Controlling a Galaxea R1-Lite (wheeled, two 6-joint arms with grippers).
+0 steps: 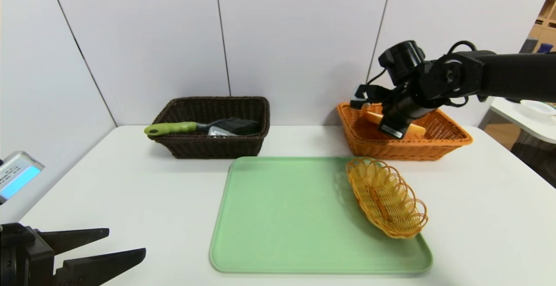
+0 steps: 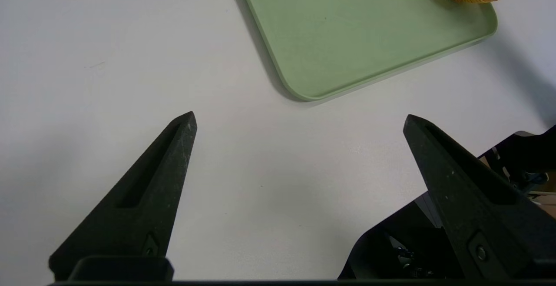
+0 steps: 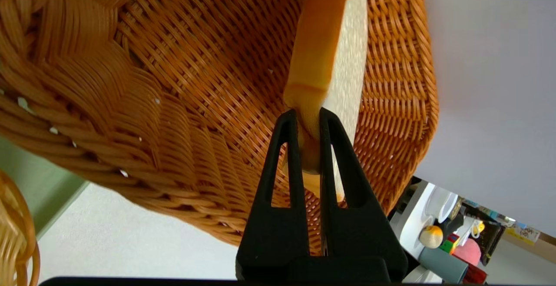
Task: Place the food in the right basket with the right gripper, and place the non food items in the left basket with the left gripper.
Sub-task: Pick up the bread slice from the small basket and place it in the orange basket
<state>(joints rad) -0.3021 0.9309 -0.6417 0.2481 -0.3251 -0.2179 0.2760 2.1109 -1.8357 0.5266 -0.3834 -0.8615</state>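
Observation:
A slice of bread (image 3: 319, 51) with a tan-orange crust hangs over the orange wicker basket (image 3: 165, 73), pinched at its crust end by my right gripper (image 3: 308, 116). From the head view the right gripper (image 1: 371, 114) reaches into the right basket (image 1: 451, 140) with the bread (image 1: 418, 130) partly hidden by the wrist. The dark brown left basket (image 1: 217, 147) holds the green-handled brush (image 1: 173, 128) and a grey case (image 1: 219, 132). My left gripper (image 1: 126, 244) stands open over the table's near left corner, nothing between its fingers (image 2: 173, 147).
A pale green tray (image 1: 286, 216) lies in the middle of the white table, with a small yellow oval wicker dish (image 1: 386, 197) on its right side. A side table with dishes (image 1: 536, 108) stands beyond the right edge. A wall runs behind the baskets.

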